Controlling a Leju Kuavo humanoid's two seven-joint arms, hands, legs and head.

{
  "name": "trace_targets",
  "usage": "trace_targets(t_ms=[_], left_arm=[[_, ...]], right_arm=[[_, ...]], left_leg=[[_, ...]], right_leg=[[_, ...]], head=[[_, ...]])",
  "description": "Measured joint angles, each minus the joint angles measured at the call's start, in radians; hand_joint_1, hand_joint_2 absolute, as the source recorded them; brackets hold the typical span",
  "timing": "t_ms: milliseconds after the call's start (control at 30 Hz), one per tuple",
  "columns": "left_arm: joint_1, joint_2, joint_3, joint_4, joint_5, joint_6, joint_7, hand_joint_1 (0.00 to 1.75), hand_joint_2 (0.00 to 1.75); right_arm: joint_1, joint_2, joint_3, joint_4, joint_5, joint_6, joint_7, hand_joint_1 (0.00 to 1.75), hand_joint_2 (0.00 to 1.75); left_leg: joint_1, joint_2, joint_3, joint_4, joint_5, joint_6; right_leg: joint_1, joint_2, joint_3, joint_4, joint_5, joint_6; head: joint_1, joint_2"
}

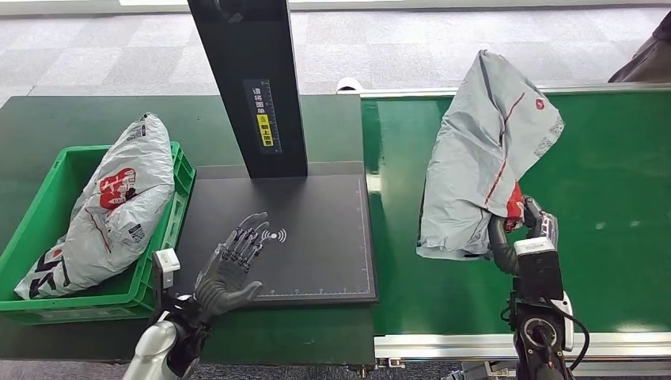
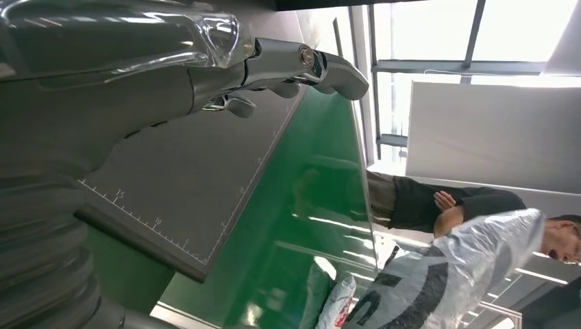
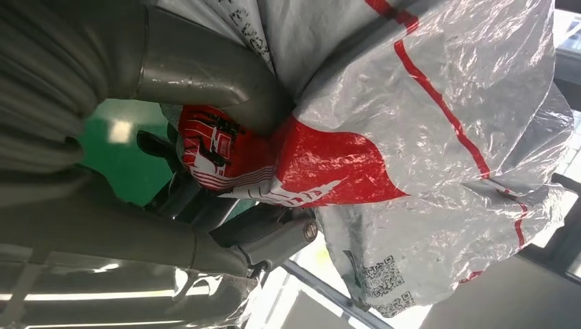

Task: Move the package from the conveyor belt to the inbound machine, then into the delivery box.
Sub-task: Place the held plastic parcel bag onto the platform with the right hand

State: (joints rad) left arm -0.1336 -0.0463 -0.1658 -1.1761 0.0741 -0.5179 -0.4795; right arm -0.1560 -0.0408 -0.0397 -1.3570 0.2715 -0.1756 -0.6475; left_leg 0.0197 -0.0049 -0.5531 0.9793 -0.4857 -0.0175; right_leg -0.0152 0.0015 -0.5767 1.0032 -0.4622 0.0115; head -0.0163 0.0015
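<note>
Right hand fingers pinch the package's red corner.

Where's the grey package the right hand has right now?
Head view, right side: the grey package is held by the right hand over the green conveyor belt.
</note>
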Motion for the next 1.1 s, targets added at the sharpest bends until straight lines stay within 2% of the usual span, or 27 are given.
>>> trace_targets(t_ms=[200,433,600,800,1100], left_arm=[[-0.003,0.000,0.000,-0.001,0.000,0.001,0.004,0.00,1.75],[-0.011,0.003,0.001,0.000,-0.001,-0.005,-0.005,0.00,1.75],[-0.015,0.006,0.001,0.007,-0.003,-0.006,-0.009,0.00,1.75],[-0.019,0.008,0.001,0.010,-0.003,-0.006,-0.010,0.00,1.75],[-0.023,0.006,0.001,0.020,-0.014,0.004,-0.009,0.00,1.75]], right_arm=[[0.005,0.014,0.030,-0.026,0.058,-0.004,0.007,1.75,1.75],[-0.033,0.012,0.164,0.049,0.157,0.175,0.092,1.75,1.75],[-0.061,0.012,0.238,0.121,0.145,0.247,0.115,1.75,1.75],[-0.077,0.006,0.267,0.162,0.135,0.262,0.115,1.75,1.75],[-0.107,-0.002,0.311,0.245,0.091,0.374,0.134,1.75,1.75]], left_leg=[[0.000,0.000,0.000,0.000,0.000,0.000],[0.000,0.000,0.000,0.000,0.000,0.000],[0.000,0.000,0.000,0.000,0.000,0.000],[0.000,0.000,0.000,0.000,0.000,0.000],[0.000,0.000,0.000,0.000,0.000,0.000]], right_leg=[[0.000,0.000,0.000,0.000,0.000,0.000],[0.000,0.000,0.000,0.000,0.000,0.000],[0.000,0.000,0.000,0.000,0.000,0.000],[0.000,0.000,0.000,0.000,0.000,0.000],[0.000,0.000,0.000,0.000,0.000,0.000]], head=[[0.000,0.000],[0.000,0.000],[0.000,0.000],[0.000,0.000],[0.000,0.000]])
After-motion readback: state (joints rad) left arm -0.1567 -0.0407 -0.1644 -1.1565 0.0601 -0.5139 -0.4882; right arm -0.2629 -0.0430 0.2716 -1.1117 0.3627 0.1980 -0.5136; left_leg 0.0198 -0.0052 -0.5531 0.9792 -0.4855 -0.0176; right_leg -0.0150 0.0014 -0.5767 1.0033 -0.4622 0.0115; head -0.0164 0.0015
